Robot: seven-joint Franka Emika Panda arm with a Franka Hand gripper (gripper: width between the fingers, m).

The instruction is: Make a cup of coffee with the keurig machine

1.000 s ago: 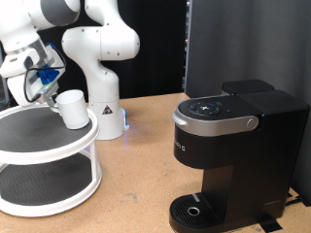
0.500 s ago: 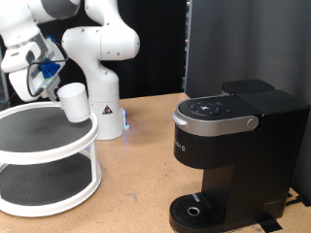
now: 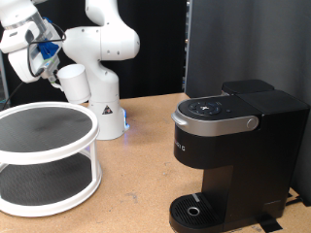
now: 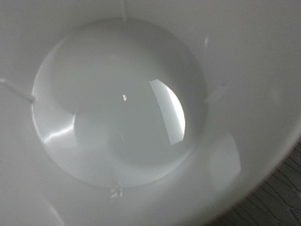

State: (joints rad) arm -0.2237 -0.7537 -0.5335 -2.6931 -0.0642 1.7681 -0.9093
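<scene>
Pincer (image 3: 49, 70) clamped on cup (image 3: 73, 83) handle, aloft over rack (image 3: 49, 146); likely light, rigid, glossy-slick, chippable.

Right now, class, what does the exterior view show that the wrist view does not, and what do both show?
Only the exterior view shows the end effector holding the cup in the air above the two-tier white stand, with the keurig machine at the exterior view's right, lid shut. Only the wrist view shows the cup's bare white inside. Both show the cup.
</scene>
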